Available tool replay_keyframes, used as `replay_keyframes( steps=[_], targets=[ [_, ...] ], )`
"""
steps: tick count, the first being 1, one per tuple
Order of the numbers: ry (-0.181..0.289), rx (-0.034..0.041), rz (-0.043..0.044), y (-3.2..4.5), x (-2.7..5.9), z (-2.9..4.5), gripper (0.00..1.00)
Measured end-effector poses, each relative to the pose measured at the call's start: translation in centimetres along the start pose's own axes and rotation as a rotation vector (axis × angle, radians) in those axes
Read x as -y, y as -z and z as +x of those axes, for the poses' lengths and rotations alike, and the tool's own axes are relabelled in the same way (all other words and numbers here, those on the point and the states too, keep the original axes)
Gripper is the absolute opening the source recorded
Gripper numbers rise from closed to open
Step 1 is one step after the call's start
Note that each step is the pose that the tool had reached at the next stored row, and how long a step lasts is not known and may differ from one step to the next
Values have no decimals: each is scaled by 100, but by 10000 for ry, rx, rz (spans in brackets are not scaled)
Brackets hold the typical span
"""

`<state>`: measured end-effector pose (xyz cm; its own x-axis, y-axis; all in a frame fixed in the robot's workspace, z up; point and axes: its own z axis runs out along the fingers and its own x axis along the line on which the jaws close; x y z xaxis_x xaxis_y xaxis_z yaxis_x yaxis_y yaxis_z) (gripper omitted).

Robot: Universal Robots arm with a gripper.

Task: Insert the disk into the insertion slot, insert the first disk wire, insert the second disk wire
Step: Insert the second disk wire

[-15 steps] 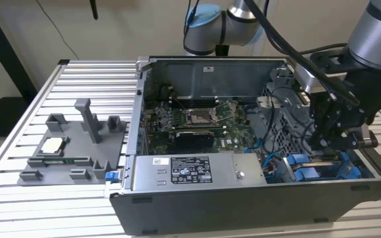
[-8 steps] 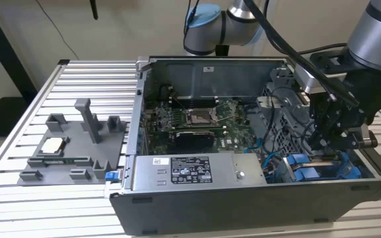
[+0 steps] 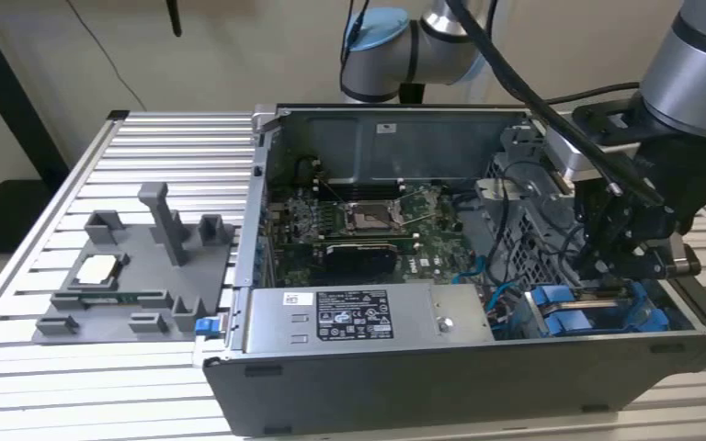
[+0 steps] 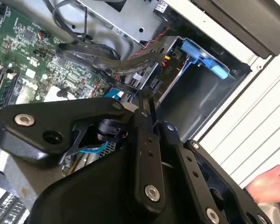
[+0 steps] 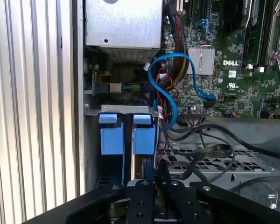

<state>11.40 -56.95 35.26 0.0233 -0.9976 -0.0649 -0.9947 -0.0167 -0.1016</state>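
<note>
My gripper (image 3: 609,287) reaches down into the front corner of the open computer case, on the exterior view's right. Its fingers (image 5: 150,173) stand close together, shut, right over the drive bay. The disk's blue carrier (image 5: 144,135) sits in the insertion slot (image 5: 121,109), with a silver edge (image 5: 137,169) beside my fingertips. In the second wrist view my gripper (image 4: 144,99) ends by a black connector (image 4: 132,84) with red and black wires; I cannot tell whether it pinches it. A blue flat wire (image 5: 164,100) loops from the motherboard toward the bay.
A second blue carrier (image 5: 111,135) sits beside the first, nearer the case wall. The grey power-supply box (image 3: 353,317) stands at the case's front. Black cables (image 4: 98,60) cross over the bay. A grey fixture tray (image 3: 132,276) lies on the exterior view's left. A hand (image 4: 270,184) rests outside the case.
</note>
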Motion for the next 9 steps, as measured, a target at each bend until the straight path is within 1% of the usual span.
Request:
replay_keyframes(
  steps=[5,9],
  targets=[
    [18,2,142,-25,6,1,16],
    [22,-7,187,-43,10,9,16]
  ],
)
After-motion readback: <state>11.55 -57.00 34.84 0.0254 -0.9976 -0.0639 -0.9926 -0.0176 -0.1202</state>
